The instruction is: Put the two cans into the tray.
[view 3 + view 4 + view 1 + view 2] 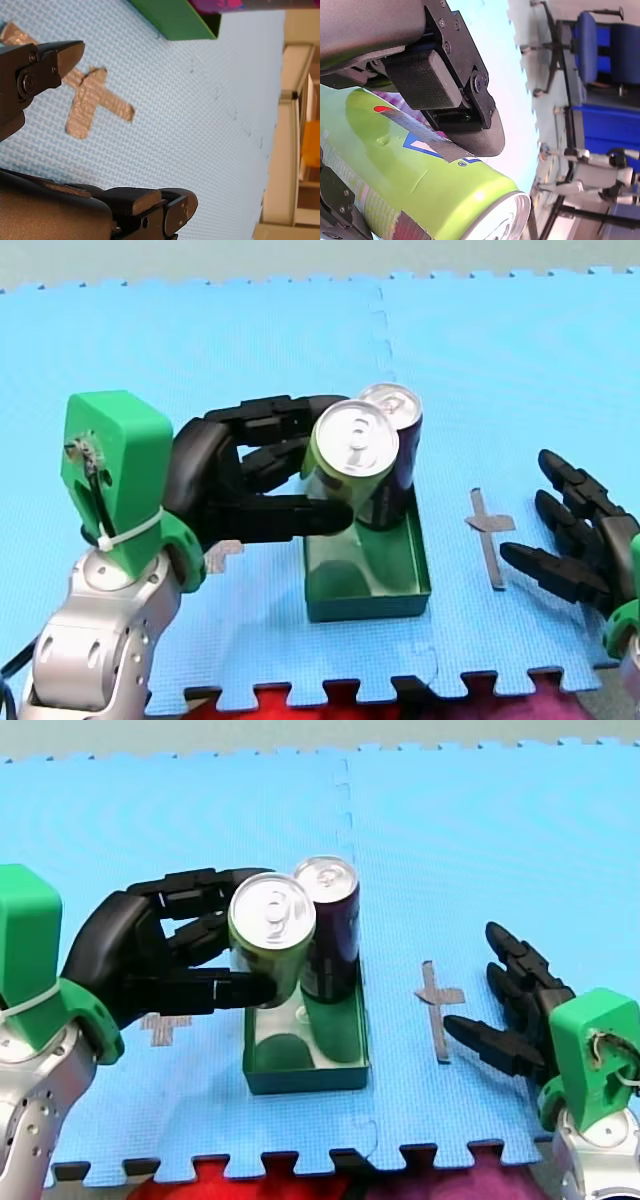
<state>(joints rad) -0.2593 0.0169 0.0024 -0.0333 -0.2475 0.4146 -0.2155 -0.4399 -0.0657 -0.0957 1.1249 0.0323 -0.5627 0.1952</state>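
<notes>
My left hand [262,472] is shut on a green can [349,455], holding it upright just above the near-left part of the green tray [368,590]. A dark purple can [398,455] stands upright in the far end of the tray, right behind the green one. In the second wrist view the green can [410,185] fills the space under a black finger pad [422,80]. My right hand [570,540] is open over the mat to the right of the tray, holding nothing.
A blue foam mat [200,350] covers the work surface. A grey tape cross [490,530] lies between the tray and my right hand; another tape cross [160,1028] lies left of the tray. The mat's toothed front edge [400,685] borders a red and purple floor.
</notes>
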